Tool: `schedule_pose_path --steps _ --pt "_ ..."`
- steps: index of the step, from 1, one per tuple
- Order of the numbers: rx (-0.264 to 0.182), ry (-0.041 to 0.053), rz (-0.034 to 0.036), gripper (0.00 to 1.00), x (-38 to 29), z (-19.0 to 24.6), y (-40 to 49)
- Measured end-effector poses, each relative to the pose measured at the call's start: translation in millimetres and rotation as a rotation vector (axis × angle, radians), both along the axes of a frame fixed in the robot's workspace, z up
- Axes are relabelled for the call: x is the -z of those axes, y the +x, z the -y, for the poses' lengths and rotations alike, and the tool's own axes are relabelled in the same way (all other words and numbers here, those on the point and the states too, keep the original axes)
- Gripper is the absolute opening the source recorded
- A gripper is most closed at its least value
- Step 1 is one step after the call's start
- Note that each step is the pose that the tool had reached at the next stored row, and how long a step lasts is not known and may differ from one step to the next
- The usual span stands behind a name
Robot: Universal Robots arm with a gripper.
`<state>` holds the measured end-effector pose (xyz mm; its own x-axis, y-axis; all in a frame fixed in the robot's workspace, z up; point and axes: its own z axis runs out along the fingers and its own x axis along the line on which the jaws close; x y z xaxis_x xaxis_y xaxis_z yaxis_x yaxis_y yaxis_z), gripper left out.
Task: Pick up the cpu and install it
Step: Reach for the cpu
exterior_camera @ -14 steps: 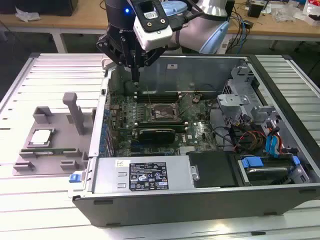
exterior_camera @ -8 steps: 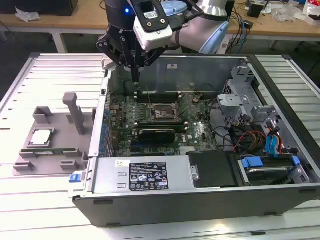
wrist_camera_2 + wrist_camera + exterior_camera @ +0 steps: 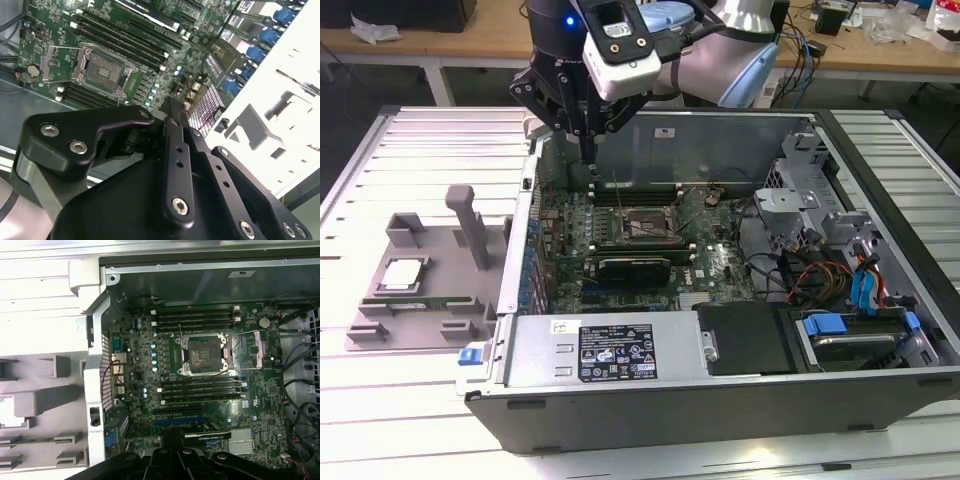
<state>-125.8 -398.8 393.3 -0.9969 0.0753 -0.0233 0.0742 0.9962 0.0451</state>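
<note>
- Exterior view: high, angled down over open computer case (image 3: 620, 420).
- First wrist view: directly above motherboard (image 3: 270, 405), nearer.
- Second wrist view: slanted past gripper (image 3: 172, 107); socket (image 3: 102, 70) shared with both.

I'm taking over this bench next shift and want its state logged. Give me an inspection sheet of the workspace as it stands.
Surface: pale slatted metal table, carrying an open computer case and a grey fixture.
Job's things: the cpu lies flat in the fixture, outside the case; the socket on the motherboard stands open and bare.
Clutter: nothing seen.
Grippers: the gripper is shut, holds nothing and hangs above the motherboard beside the socket, apart from the cpu.
Cables: coloured wire bundle inside the case, at the exterior view's right.
Surroundings: wooden benches behind, with loose items.
</note>
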Motion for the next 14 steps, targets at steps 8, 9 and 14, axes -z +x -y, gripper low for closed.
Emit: schedule_pose_path --steps 8,9,14 --pt "0.0 0.0001 0.0 0.11 0.0 0.0 -2.9" --pt "0.0 0.0 0.0 0.11 0.0 0.0 -3.5" --pt "0.0 0.0 0.0 0.11 0.0 0.0 -6.7"
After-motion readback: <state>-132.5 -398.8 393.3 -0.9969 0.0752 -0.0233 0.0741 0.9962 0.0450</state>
